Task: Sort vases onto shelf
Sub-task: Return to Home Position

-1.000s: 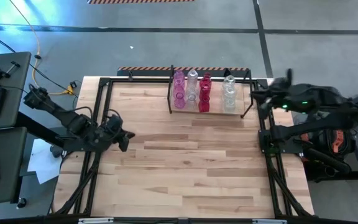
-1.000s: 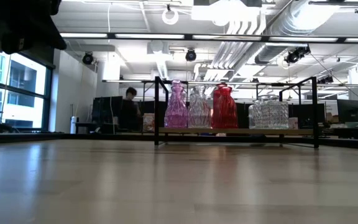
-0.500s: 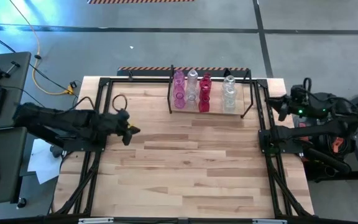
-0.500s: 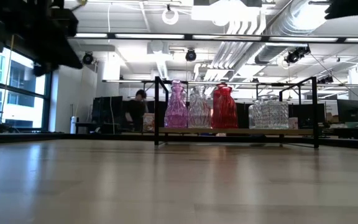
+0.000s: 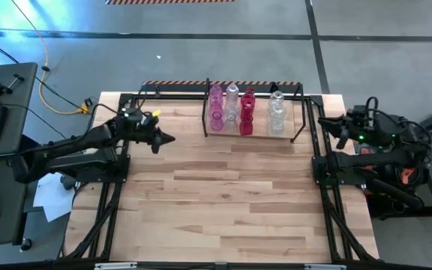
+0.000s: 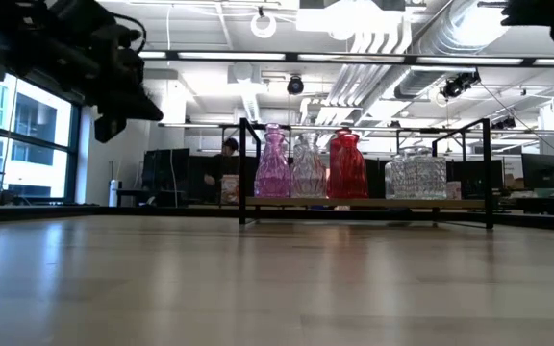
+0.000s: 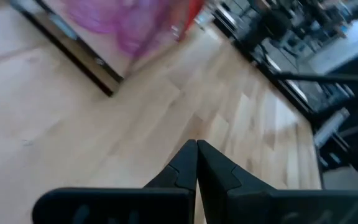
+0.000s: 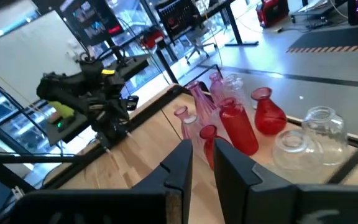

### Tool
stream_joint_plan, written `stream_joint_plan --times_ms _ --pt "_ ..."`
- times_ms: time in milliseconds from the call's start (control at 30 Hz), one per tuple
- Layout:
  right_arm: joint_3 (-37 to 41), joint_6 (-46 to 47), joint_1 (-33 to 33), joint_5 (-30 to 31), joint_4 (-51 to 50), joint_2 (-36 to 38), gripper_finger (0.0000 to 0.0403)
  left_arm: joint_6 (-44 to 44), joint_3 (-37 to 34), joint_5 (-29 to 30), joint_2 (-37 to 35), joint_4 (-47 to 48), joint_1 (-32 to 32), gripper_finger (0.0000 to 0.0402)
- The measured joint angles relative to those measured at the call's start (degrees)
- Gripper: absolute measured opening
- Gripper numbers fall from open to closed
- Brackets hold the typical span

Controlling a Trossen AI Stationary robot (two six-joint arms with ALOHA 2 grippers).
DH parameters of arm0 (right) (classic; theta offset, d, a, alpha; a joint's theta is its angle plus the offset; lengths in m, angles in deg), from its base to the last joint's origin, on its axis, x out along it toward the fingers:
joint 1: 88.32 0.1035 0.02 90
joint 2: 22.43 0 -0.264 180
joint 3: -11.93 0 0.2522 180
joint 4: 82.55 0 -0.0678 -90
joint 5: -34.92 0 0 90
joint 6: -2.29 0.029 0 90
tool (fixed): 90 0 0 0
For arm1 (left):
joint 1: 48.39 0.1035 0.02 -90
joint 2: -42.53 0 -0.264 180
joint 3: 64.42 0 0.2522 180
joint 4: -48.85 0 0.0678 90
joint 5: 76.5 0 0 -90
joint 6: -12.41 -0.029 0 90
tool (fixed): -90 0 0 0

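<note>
**Table** [image 5: 231, 202]: light wood, with black frames along both sides.

**Shelf** [image 5: 261, 124]: black frame and wooden boards. It stands at the table's far edge, a little right of the middle.

**Vases** [image 6: 307, 165]: all on the shelf and upright, grouped by colour. From the shelf's left end:
- pink vases [image 5: 216, 109]
- pale vases [image 5: 232, 103], just beside the pink
- red vases [image 5: 247, 111], just beside the pale
- clear vases [image 5: 277, 111], set apart near the right end

**Left gripper** [image 5: 169, 138]: raised above the table's far-left part, with its tips aimed toward the shelf's left end.
- Fingers [image 7: 182, 168] are pressed together and hold nothing.
- The pink vases lie ahead of the tips, near but not touching.

**Right gripper** [image 5: 323, 121]: over the table's right edge, just beside the shelf's right end and clear of it.
- Fingers [image 8: 178, 163] stand a narrow gap apart, with nothing between them.
- The red and clear vases lie ahead of the tips, apart from them.

**Person** [image 6: 227, 163]: in the room behind the table, seen in the low view.
</note>
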Motion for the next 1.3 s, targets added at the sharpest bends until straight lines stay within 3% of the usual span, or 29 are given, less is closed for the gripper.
stream_joint_plan --times_ms 167,300,667,1300 --pt "3.0 0.1 0.0 0.6 -1.1 8.3 0.0048 3.9 0.0 2.1 0.0 -0.1 3.5 0.0" --pt "7.5 0.4 0.0 0.0 -1.9 7.9 0.0048 8.0 0.0 5.1 0.0 -0.2 3.6 0.0" --pt "29.3 -8.7 0.0 -8.6 31.4 8.5 0.0048 15.2 0.0 17.0 -0.2 -0.4 3.4 0.0" --pt "47.8 -14.8 -0.9 -15.5 54.6 8.1 0.0048 14.2 0.0 18.2 -0.2 0.3 3.4 0.0"
